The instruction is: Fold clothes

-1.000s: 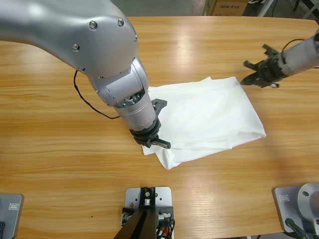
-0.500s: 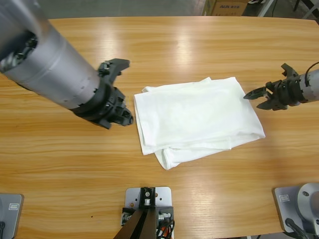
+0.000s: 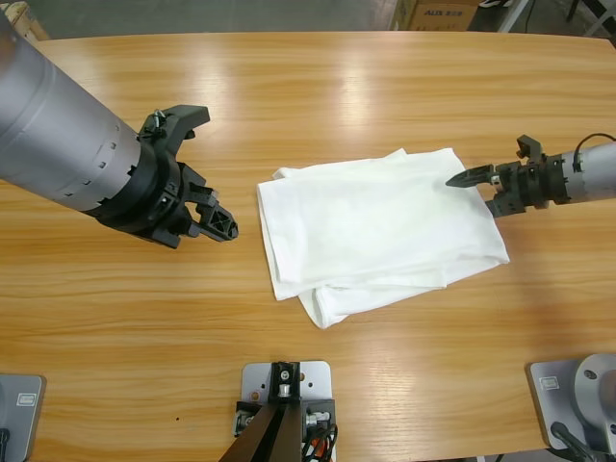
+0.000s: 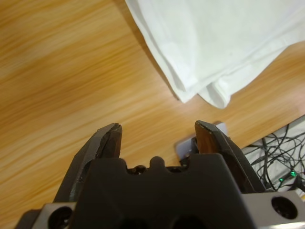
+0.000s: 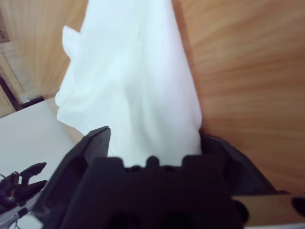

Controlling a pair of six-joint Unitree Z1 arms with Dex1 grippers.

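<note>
Currently white soft shirt (image 3: 375,226) folded, rumpled, on glossy wood table (image 3: 318,87); left gripper (image 3: 197,178) jaws apart, empty; right gripper (image 3: 472,178) jaws: can't tell.

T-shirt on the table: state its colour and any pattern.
Plain white T-shirt, folded, no pattern visible; it shows best in the high view.

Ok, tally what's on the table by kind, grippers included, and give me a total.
White T-shirt, folded: 1
Black-jawed grippers: 2, the left gripper open beside the shirt, the right gripper at its edge
Total: 3
</note>
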